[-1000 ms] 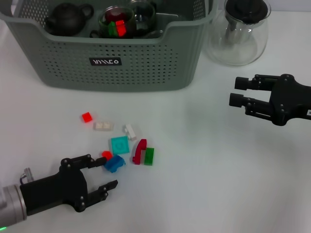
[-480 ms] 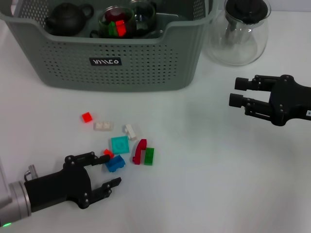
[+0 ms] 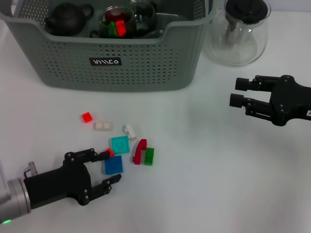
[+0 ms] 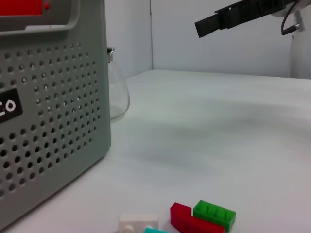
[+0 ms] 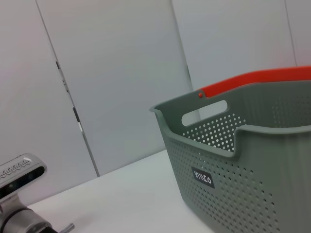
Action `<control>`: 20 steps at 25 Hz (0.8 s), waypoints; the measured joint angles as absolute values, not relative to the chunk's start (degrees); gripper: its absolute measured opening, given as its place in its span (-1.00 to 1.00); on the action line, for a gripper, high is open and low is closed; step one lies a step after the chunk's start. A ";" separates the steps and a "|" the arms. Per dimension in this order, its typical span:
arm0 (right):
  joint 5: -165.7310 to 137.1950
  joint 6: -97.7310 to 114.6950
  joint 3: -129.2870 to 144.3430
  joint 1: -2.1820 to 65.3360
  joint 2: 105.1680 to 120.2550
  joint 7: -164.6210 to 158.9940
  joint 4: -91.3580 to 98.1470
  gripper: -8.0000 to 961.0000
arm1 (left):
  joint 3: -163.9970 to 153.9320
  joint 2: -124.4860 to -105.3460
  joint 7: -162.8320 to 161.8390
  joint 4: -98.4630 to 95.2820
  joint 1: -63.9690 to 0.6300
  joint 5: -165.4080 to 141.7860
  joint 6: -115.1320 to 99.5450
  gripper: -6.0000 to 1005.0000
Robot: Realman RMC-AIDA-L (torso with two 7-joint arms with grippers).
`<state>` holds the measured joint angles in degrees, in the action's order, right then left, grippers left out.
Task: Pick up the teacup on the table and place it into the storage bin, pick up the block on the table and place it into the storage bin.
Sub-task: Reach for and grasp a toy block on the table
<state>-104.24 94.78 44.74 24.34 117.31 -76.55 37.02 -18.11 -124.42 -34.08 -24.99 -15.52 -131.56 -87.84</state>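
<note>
Head view: your left gripper sits low on the table, fingers spread, with the blue block lying flat between them. Can't confirm contact, though the upper fingertip looks to be just at the block's edge. A small red block is right by that fingertip. Near it are a teal block, a dark red block touching a green block, two white blocks and a separate red block. The bin stands well apart at the far side, holding a black teapot and glass cups with red and green blocks inside one. A glass jug stands just beside the bin. Your right gripper hovers on the right, fingers slightly parted, holding nothing.

Left wrist: bin wall close, jug behind it. Dark red and green blocks touching, a white block beside them. Right gripper in view up high.

Right wrist: bin with label and red handle; left arm's metal wrist in the corner.
</note>
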 joint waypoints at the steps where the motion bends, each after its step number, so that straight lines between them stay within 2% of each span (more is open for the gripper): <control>1: -104.24 94.78 44.78 24.38 117.28 -76.55 37.00 0.06 | -18.11 -124.42 -34.08 -24.97 -15.52 -131.57 -87.77 0.15; 20: -104.24 94.78 45.02 24.10 117.33 -76.55 36.79 0.06 | -15.48 -124.30 -34.02 -25.97 -14.75 -132.07 -88.88 0.15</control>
<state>-104.24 94.78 45.02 24.10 117.33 -76.55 36.79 -15.48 -124.30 -34.02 -25.97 -14.75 -132.07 -88.88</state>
